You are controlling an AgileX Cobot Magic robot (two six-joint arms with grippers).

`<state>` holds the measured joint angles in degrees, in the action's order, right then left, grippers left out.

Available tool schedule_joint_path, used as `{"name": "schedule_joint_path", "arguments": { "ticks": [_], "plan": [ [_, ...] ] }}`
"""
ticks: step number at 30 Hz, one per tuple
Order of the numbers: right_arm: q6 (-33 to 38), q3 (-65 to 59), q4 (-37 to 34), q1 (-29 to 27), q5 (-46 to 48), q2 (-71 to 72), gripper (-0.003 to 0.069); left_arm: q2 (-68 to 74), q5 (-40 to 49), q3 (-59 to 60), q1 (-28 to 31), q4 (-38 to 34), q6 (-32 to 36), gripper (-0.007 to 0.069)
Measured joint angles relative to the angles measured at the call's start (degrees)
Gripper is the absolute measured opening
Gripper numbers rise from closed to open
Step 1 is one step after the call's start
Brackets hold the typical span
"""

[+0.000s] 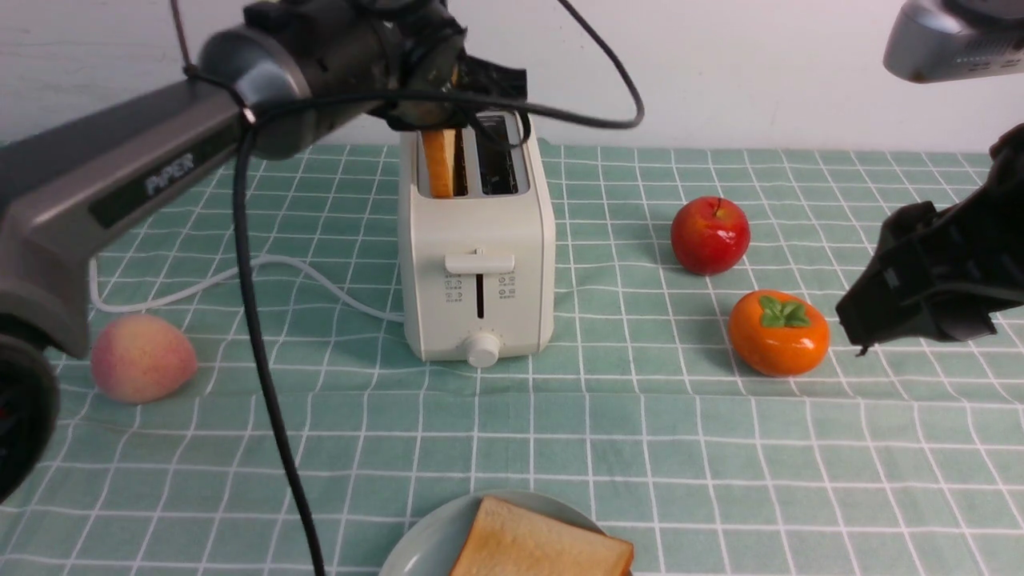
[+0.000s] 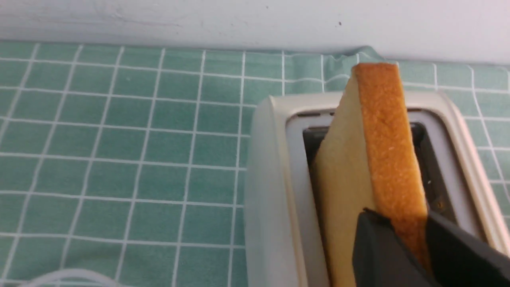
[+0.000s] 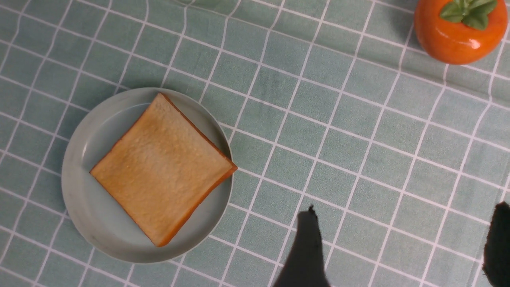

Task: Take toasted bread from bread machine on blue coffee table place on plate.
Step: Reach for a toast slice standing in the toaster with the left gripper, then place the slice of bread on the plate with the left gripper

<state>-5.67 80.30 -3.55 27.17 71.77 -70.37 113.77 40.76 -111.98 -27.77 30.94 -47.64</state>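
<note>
Most of the toast (image 1: 438, 164), probably, hidden inside toaster (image 1: 480, 264)

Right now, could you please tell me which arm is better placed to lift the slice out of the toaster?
Left. The left gripper is closed on the slice standing in the toaster, while the right gripper hangs open beside the persimmon, well away.

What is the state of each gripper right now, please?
Left gripper: shut on the toast slice standing in the toaster.
Right gripper: open, holding nothing.
</note>
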Motion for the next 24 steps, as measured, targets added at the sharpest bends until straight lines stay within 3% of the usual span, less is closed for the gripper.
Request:
{"name": "schedule_joint_path", "arguments": {
  "ticks": [9, 14, 16, 22, 24],
  "plan": [
    [0.0, 0.0, 2.6, 0.0, 0.0, 0.0, 0.0549, -19.6, 10.7, 0.1, 0.0, -2.3, 9.9, 0.0064],
    [0.1, 0.0, 2.7, 0.0, -1.2, 0.0, 0.0549, -32.0, 16.9, 8.1, 0.0, -13.2, 22.5, 0.0064],
    [0.1, 0.0, 2.7, 0.0, -2.8, 0.0, 0.0549, -37.4, 16.3, 18.2, 0.0, -23.9, 29.9, 0.0064],
    [0.1, 0.0, 2.5, 0.0, -5.2, 0.0, 0.0549, -41.1, 6.1, 43.7, 0.0, -50.5, 40.2, 0.0064],
    [0.1, 0.0, 2.5, 0.0, -6.1, 0.0, 0.0549, -40.0, -0.1, 52.8, 0.0, -63.6, 44.7, 0.0064]
  ]
}}
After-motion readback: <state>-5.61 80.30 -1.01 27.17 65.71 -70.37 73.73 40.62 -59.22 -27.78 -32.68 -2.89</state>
